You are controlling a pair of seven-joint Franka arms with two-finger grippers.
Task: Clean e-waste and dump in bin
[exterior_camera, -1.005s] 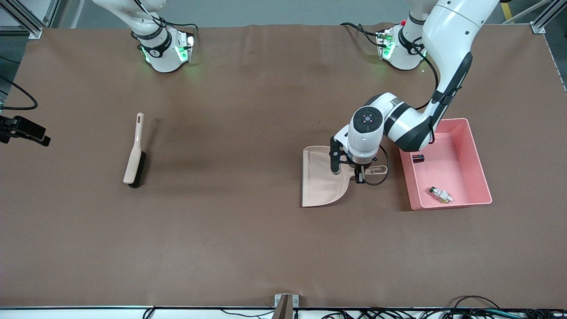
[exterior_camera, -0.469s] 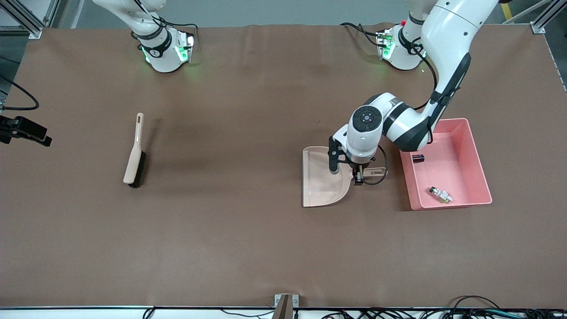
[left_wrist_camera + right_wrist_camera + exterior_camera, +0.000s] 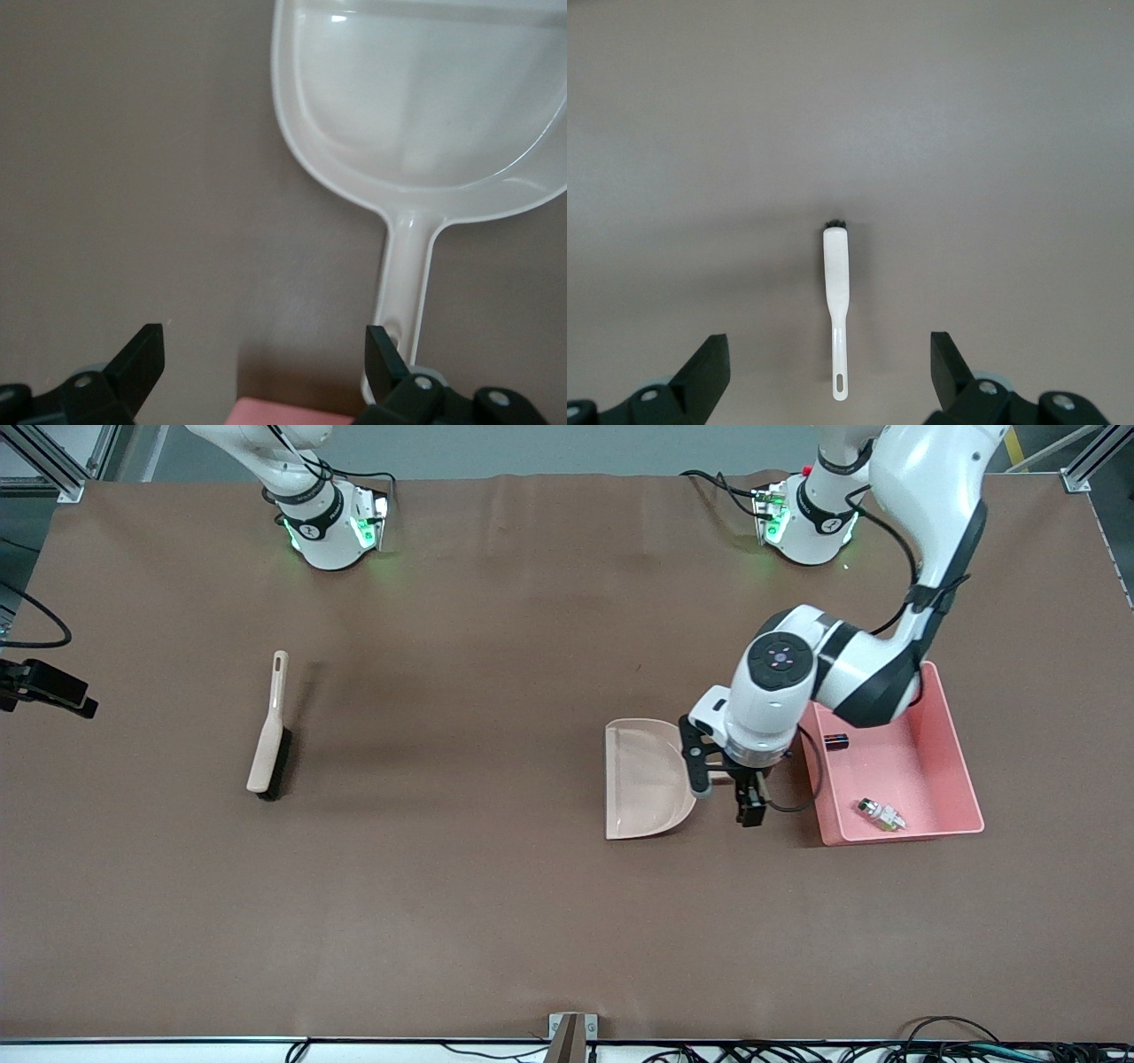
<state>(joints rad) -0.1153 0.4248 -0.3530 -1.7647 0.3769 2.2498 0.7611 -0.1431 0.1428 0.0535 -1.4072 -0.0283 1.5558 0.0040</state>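
The pink bin stands on the table toward the left arm's end. Both e-waste pieces lie in it: the dark stubby cylinder and, nearer to the front camera, the white-grey component with green. The beige dustpan lies flat and empty beside the bin and also shows in the left wrist view. My left gripper is open and empty above the dustpan's handle, between pan and bin; it also shows in its own view. My right gripper is open and empty high over the brush.
The beige brush with dark bristles lies toward the right arm's end of the table, also in the right wrist view. A corner of the bin shows under my left gripper. The brown mat is bare between brush and dustpan.
My left gripper has let go of the dustpan handle, opened, and shifted a little toward the bin. The dustpan stays flat on the table. The brush has not moved.
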